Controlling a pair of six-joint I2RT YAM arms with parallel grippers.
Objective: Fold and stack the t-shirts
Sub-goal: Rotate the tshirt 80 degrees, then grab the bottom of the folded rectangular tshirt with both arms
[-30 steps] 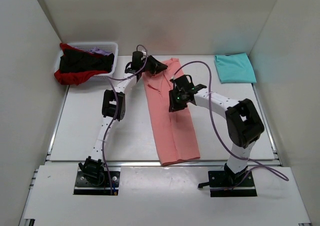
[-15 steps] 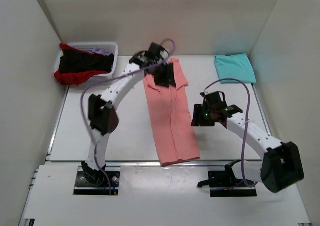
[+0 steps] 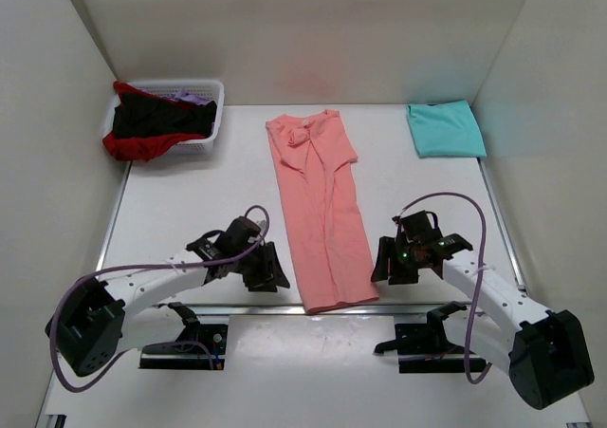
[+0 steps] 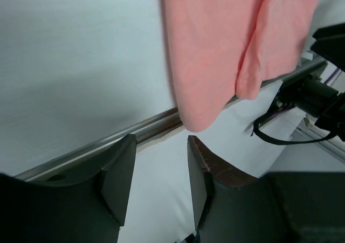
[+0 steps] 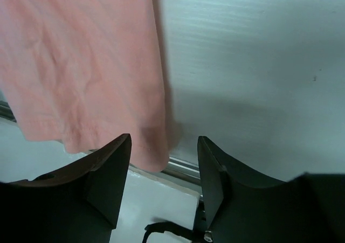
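A salmon-pink t-shirt (image 3: 321, 205), folded lengthwise into a long strip, lies down the table's middle; its hem overhangs the near edge. My left gripper (image 3: 273, 278) is open and empty just left of the hem's left corner (image 4: 197, 119). My right gripper (image 3: 382, 265) is open and empty just right of the hem's right corner (image 5: 153, 157). A folded turquoise t-shirt (image 3: 445, 129) lies at the back right. Black (image 3: 156, 120), red (image 3: 133, 146) and lilac (image 3: 190, 95) shirts fill the white basket (image 3: 211, 134) at the back left.
A metal rail (image 3: 237, 307) runs along the table's near edge, seen in the left wrist view (image 4: 108, 140) and the right wrist view (image 5: 183, 170). White walls enclose the table on three sides. The right arm's base and cable (image 4: 302, 100) show below the edge.
Both arms have swung back to the near edge. The left gripper came from the collar to the hem's left corner, the right from mid-shirt to the hem's right corner.
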